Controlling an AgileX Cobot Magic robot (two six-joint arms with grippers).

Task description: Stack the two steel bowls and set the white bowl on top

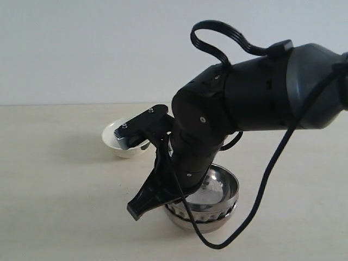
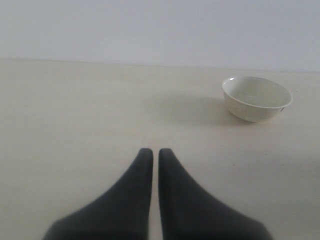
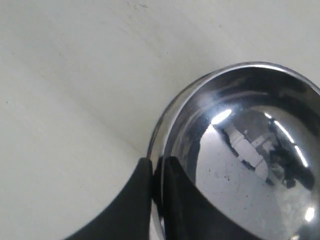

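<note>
Between the right fingers [image 3: 142,196], pinched nearly shut, sat the thin rim of the smooth steel bowl [image 3: 250,165], apparently nested in the ribbed steel bowl [image 1: 202,217]. Left fingers [image 2: 135,195] hung almost closed, empty. With 2 mirror-bright bowls seemingly stacked, the next move called for release, then fetching the glossy white bowl [image 2: 256,98], standing apart on the matte table [image 2: 75,110].

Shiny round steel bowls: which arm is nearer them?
Right. Its jaws clamp the rim of the steel bowls; the left jaws hover shut over the table, facing the cream-white bowl.
</note>
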